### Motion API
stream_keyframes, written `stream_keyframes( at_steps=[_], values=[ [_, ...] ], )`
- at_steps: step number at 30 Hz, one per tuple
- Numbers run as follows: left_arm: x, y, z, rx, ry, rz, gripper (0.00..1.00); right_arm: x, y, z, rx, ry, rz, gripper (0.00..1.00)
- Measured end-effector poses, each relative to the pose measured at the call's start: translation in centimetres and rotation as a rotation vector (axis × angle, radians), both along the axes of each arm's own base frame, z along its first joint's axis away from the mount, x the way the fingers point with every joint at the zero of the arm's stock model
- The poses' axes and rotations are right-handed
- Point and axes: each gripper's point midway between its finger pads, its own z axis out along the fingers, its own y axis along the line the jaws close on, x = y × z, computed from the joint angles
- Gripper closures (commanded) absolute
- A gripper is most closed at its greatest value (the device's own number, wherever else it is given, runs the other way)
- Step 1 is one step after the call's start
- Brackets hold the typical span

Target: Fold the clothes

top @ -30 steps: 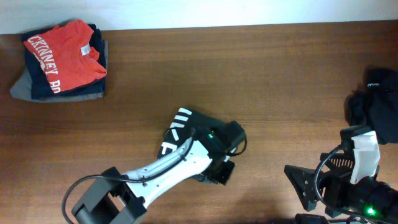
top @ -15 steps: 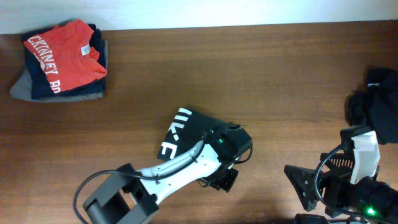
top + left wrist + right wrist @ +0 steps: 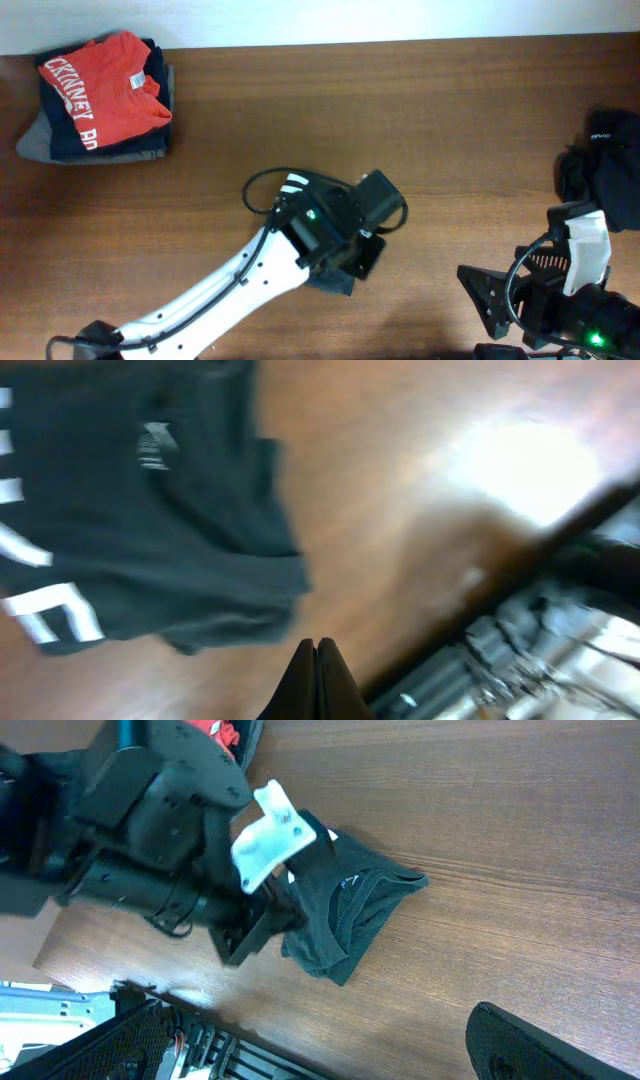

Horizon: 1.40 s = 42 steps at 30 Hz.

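The table [image 3: 450,120] carries the black shirt [image 3: 350,910] near its middle, folded small but rumpled along one edge. Far off to the shirt's left sits the folded stack [image 3: 100,100]; well to its right lies a dark unfolded pile [image 3: 610,165]. The left tool [image 3: 316,660] hangs just beside the shirt's edge, pinched fully closed, apparently on nothing. The right tool [image 3: 495,300], well right of the shirt, gapes wide and empty. To finish neatly, I judge, stroke the loose edge gently toward the fold without dragging it open.

At the upper left of the overhead frame the red shirt [image 3: 110,85] carries white letters "CKINNEY", while the large white letters on the black T-shirt [image 3: 150,530] are cut off and unreadable.
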Motion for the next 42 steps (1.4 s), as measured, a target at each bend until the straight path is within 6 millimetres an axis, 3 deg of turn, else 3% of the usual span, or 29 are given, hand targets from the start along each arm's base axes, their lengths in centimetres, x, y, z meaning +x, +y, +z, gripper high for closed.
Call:
stream_keyframes(
  at_steps=[3, 7, 14, 21, 30, 34, 39, 42],
  values=[
    [1.2, 1.5, -1.9, 0.059, 0.004, 0.046, 1.0, 0.0, 0.0, 0.0, -0.001, 0.0, 0.0, 0.01],
    [1.8, 2.9, -6.2, 0.137, 0.04, 0.082, 1.0, 0.0, 0.0, 0.0, -0.001, 0.0, 0.0, 0.01],
    [0.7, 4.2, -13.2, 0.255, 0.143, 0.086, 0.99, 0.0, 0.0, 0.0, -0.001, 0.0, 0.0, 0.01],
    [-0.6, 3.8, -16.3, 0.243, 0.227, 0.075, 1.0, 0.0, 0.0, 0.0, 0.0, 0.0, 0.0, 0.01],
    [-2.3, 4.4, -15.5, 0.261, 0.303, 0.067, 1.0, 0.0, 0.0, 0.0, 0.0, 0.0, 0.0, 0.01],
    [-1.5, 3.2, -12.1, 0.19, 0.249, 0.061, 1.0, 0.0, 0.0, 0.0, 0.0, 0.0, 0.0, 0.01],
    [1.4, 1.2, -5.9, 0.03, 0.057, 0.066, 1.0, 0.0, 0.0, 0.0, -0.001, 0.0, 0.0, 0.01],
    [3.3, 0.2, -3.9, -0.037, -0.053, 0.08, 0.99, 0.0, 0.0, 0.0, 0.0, 0.0, 0.0, 0.01]
  ],
)
